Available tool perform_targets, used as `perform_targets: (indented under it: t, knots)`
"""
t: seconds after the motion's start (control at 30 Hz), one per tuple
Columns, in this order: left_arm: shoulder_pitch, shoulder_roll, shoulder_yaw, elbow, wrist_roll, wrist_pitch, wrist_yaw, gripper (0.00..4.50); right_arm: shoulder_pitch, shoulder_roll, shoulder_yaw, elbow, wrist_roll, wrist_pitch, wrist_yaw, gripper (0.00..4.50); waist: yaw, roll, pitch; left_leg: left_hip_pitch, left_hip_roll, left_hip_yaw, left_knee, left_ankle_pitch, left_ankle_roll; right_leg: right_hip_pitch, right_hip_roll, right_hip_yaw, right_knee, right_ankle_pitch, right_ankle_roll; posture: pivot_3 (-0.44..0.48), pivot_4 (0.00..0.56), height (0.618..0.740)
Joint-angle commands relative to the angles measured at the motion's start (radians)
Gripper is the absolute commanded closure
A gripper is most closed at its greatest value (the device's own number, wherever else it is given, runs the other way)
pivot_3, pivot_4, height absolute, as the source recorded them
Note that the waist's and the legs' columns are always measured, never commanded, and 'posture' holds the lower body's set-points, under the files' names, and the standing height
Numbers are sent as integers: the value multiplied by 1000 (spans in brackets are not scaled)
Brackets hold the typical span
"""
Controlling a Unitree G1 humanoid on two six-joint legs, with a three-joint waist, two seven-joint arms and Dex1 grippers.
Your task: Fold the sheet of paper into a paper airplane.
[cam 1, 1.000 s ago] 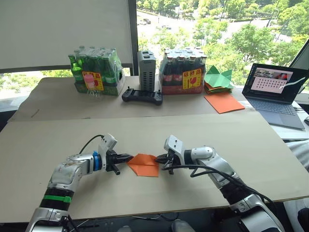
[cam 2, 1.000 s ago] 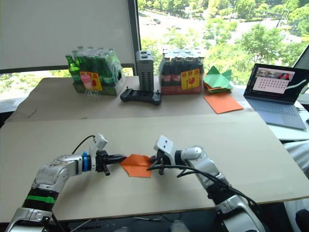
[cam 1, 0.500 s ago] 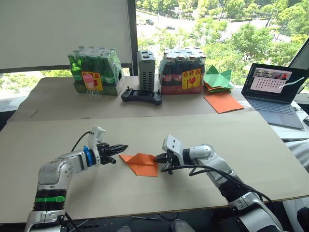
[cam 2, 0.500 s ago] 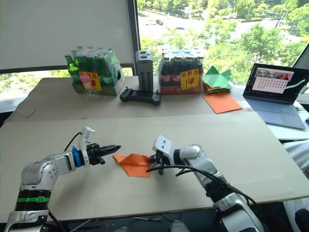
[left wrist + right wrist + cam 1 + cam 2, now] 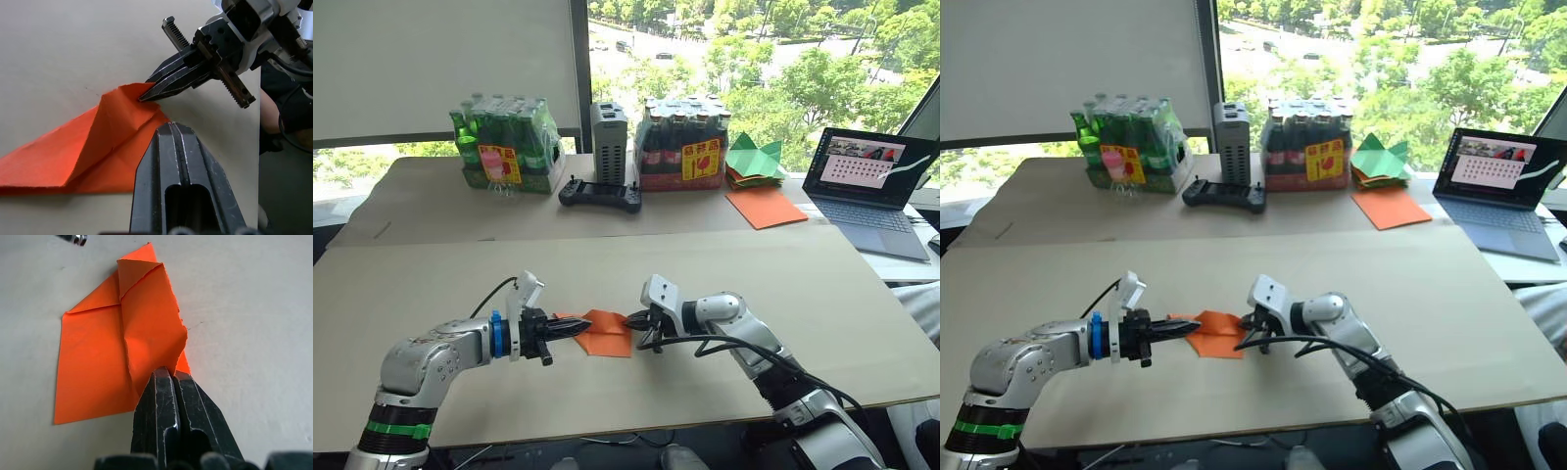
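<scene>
The sheet of paper (image 5: 610, 334) lies on the tan table (image 5: 803, 284) between my two grippers, folded into a pointed orange shape with layered flaps. My left gripper (image 5: 579, 330) is shut, and its tips rest over the paper's left end (image 5: 98, 147). My right gripper (image 5: 632, 319) is shut on the paper's right edge, which curls up at the fingertips (image 5: 168, 374). In the left wrist view the right gripper (image 5: 143, 98) pinches the paper's corner just beyond the left gripper (image 5: 171, 128).
At the back stand a green bottle pack (image 5: 504, 145), a grey box (image 5: 610, 129), a dark bottle pack (image 5: 683, 145) and a black controller (image 5: 600, 194). Green paper shapes (image 5: 754, 159), a smooth orange sheet (image 5: 767, 207) and a laptop (image 5: 871, 181) sit back right.
My left gripper drew back left off the paper half a second ago and has now come back over its left end. The right gripper kept its hold and barely moved.
</scene>
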Motion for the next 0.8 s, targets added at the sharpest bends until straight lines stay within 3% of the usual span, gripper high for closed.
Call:
perform_targets:
  t: [0.03, 0.8]
  knots:
    - [-31, 2, -11, 32, 29, -60, -14, 4500, 0, 7, 8, -21, -1, 14, 0, 4482, 1, 0, 0, 0, 0, 0, 0, 0, 0, 0, 0, 0, 0, 0, 0, 0, 150, 740]
    - [-65, -33, -53, 157, 112, -143, -16, 4500, 10, 1, -1, -47, 0, 34, -6, 4482, 1, 0, 0, -1, 0, 0, 0, 0, 0, -1, 0, 0, -1, 0, 0, 0, 150, 740]
